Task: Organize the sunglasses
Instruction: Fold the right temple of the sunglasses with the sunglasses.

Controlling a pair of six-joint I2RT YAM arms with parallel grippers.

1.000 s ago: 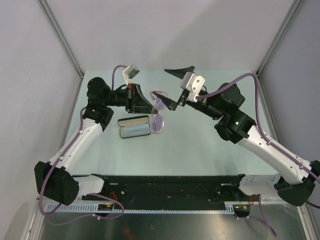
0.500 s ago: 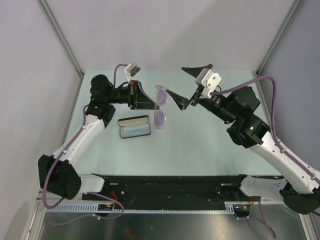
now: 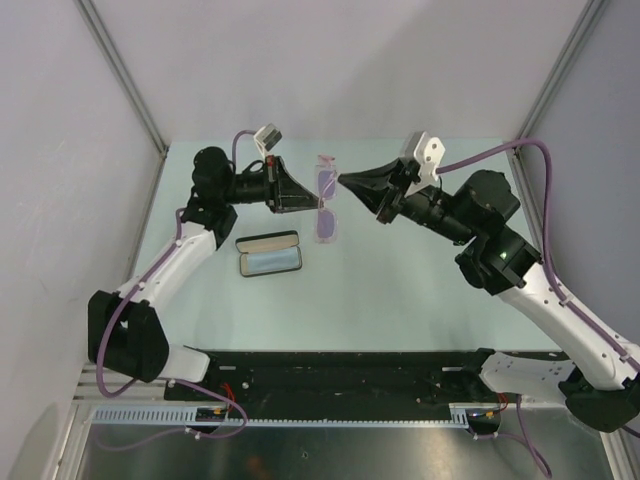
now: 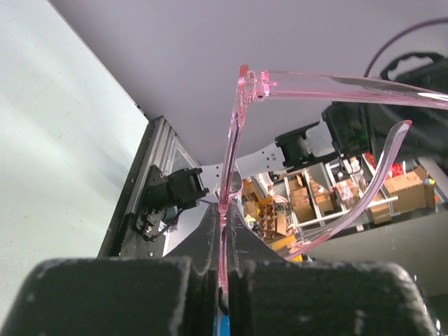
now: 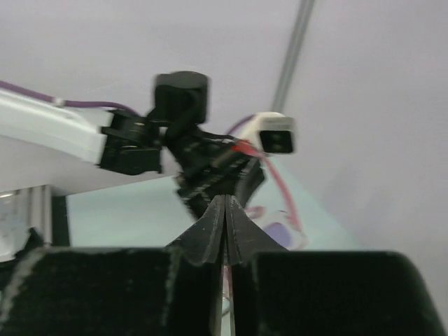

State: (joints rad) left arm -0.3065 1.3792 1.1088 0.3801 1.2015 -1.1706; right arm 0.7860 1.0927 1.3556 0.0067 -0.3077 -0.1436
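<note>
The right gripper (image 3: 346, 181) has been closing in and is now pressing its fingers (image 5: 207, 234) together just beside the sunglasses (image 3: 326, 223), raised above the table (image 3: 400, 285). The left wrist view is showing the left gripper (image 4: 224, 238) clamping them (contact the top view is blurring).

Enclosed bench cell, plain walled, evenly lit.
Pale mint-green matte tabletop (image 3: 400, 290); smooth lilac-grey wall panels (image 3: 340, 60) at back and both sides; two slanting silver aluminium corner posts (image 3: 120, 75); long black mounting rail (image 3: 340, 375) along the near edge; white slotted cable duct (image 3: 150, 412); brushed grey metal sheet (image 3: 350, 450) in front. Brown cardboard boxes (image 4: 402, 189) on shelving beyond the cell, seen from the left wrist.
</note>
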